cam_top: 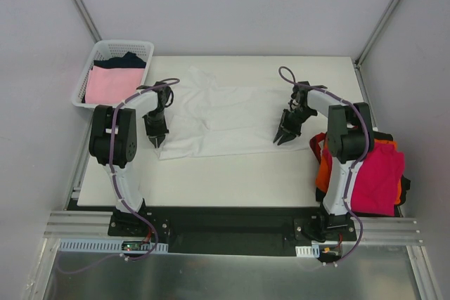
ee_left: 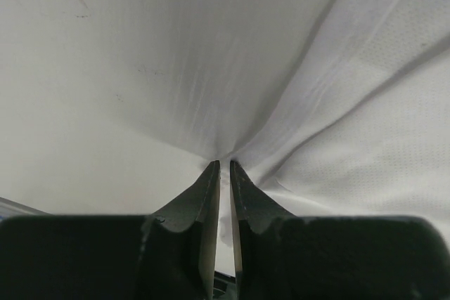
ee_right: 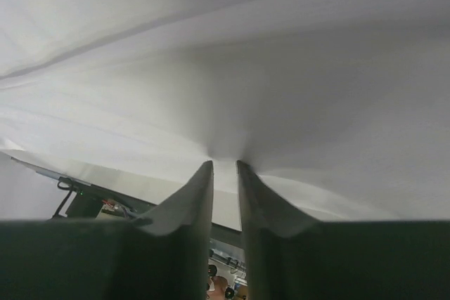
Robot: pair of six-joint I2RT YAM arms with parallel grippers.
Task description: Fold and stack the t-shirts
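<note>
A white t-shirt lies spread across the middle of the table. My left gripper is shut on its near left edge; in the left wrist view the cloth bunches into the fingertips. My right gripper is slightly open over its near right edge; in the right wrist view the cloth lies beneath the parted tips. A pile of magenta-red and orange shirts with black hangs at the table's right edge. A pale pink shirt and a navy one lie in the basket.
A white plastic lattice basket stands at the far left corner of the table. Grey walls close in on both sides. The black arm-mount rail runs along the near edge.
</note>
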